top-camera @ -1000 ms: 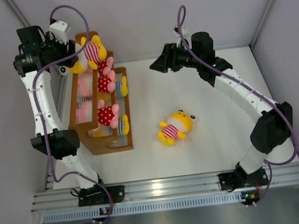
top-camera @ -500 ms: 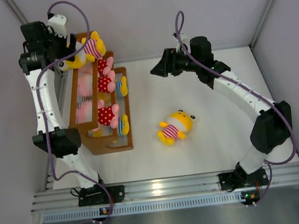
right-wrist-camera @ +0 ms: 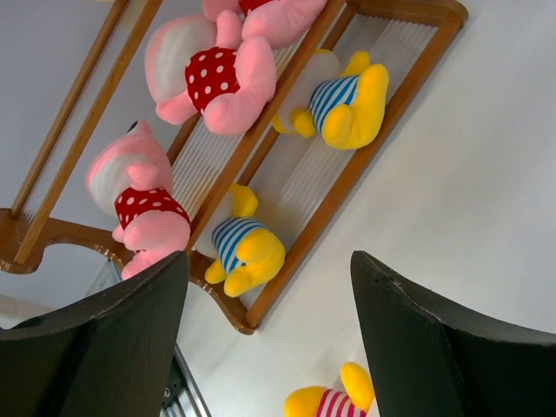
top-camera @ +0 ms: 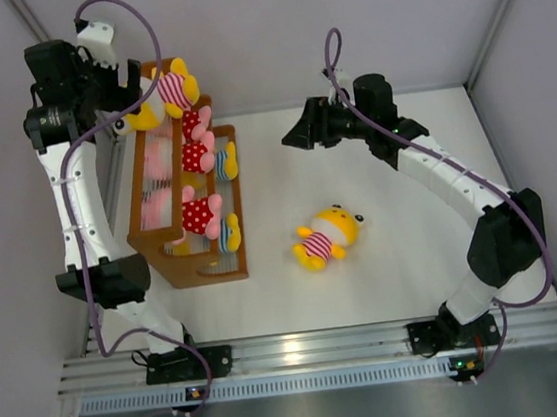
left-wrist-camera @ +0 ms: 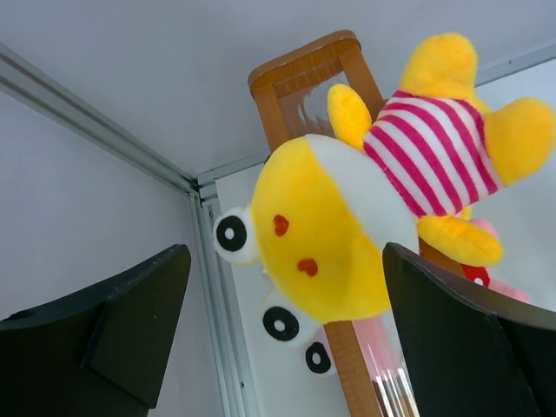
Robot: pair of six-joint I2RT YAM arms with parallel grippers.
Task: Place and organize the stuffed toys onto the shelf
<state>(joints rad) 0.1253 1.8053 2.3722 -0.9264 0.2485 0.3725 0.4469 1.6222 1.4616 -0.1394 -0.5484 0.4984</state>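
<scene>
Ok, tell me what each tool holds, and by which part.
Nothing. The left tool is open just short of the pink-striped toy, not clamping it; the right tool is open and empty.

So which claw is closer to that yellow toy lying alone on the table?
Right. The right gripper hangs beyond the yellow toy, toward the back wall; the left gripper is farther off, at the far end of the shelf.

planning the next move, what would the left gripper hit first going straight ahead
Likely the pink-striped yellow toy, sitting just ahead of the open jaws of the left gripper; the shelf end stands behind it.
</scene>
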